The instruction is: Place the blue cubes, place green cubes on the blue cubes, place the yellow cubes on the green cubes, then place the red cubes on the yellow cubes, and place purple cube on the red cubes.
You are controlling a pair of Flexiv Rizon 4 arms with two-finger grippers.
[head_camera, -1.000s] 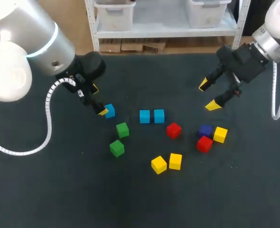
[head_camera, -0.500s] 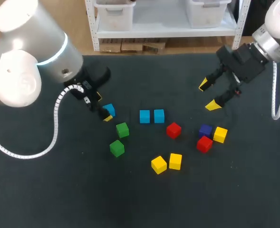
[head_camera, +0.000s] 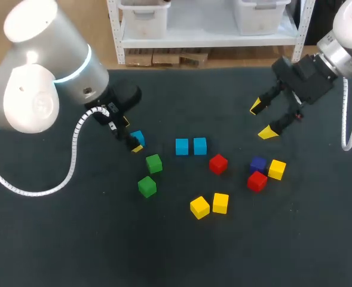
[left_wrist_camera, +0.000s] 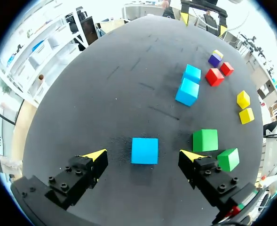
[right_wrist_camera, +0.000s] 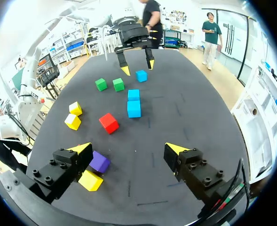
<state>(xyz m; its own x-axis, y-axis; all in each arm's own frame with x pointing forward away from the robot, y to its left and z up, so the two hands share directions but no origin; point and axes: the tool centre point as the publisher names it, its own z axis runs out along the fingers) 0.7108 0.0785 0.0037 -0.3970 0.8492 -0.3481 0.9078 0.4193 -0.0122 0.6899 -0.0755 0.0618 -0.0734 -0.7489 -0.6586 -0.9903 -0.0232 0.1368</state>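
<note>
Left end effector [left_wrist_camera: 143, 155] has edged toward the middle since a second ago as its arm swung inward. It now straddles the leftmost small blue plastic cube [left_wrist_camera: 144, 150] on the dark tabletop [head_camera: 74, 239], fingers spread wide with a gap on either side. Its wrist slants down steeply from the left. Right end effector [head_camera: 262, 119] has not moved and hangs released above the tabletop, apart from the small purple cube [head_camera: 258, 163].

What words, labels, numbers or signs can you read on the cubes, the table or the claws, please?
None can be read: the cubes, the table, the left claw and the right claw show no print.
</note>
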